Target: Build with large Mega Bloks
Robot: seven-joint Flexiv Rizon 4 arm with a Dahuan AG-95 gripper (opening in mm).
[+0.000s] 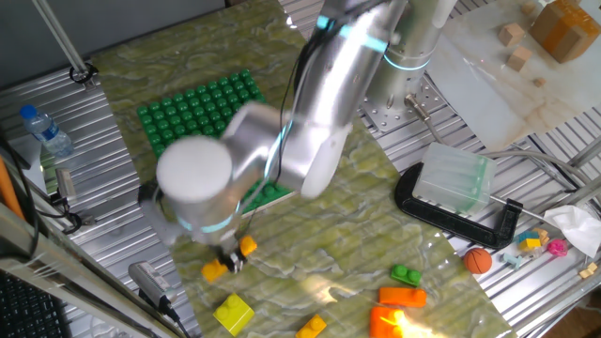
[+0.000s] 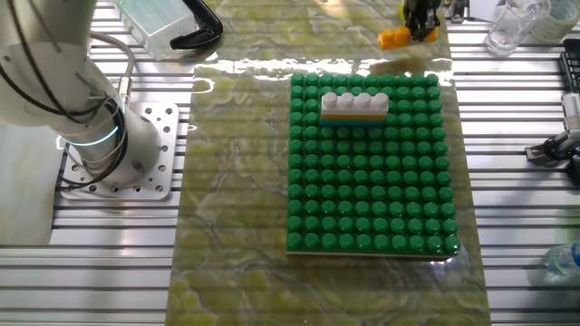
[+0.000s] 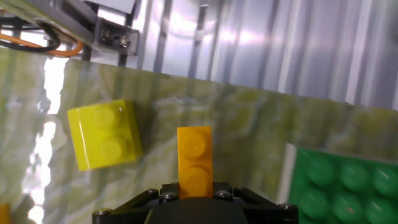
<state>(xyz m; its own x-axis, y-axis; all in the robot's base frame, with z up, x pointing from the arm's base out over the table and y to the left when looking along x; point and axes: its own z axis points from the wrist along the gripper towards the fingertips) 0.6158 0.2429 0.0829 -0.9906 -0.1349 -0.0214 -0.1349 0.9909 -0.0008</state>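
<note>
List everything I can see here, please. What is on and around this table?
Green studded baseplate: one, middle of the mat.
White brick on a yellow-orange brick: one stack, on the baseplate's far rows.
Orange brick: one, between the gripper's fingers at the mat's edge.
Yellow brick: one, on the mat beside it.
Loose bricks: a few, orange and green, at the mat's corner.
Water bottle: one, clear, on the slatted table.
Black clamp: one, holding a clear box.
Orange ball: one, near the clamp.
Wooden cubes: a few, far corner.
Gripper: one, black, on the silver arm.
</note>
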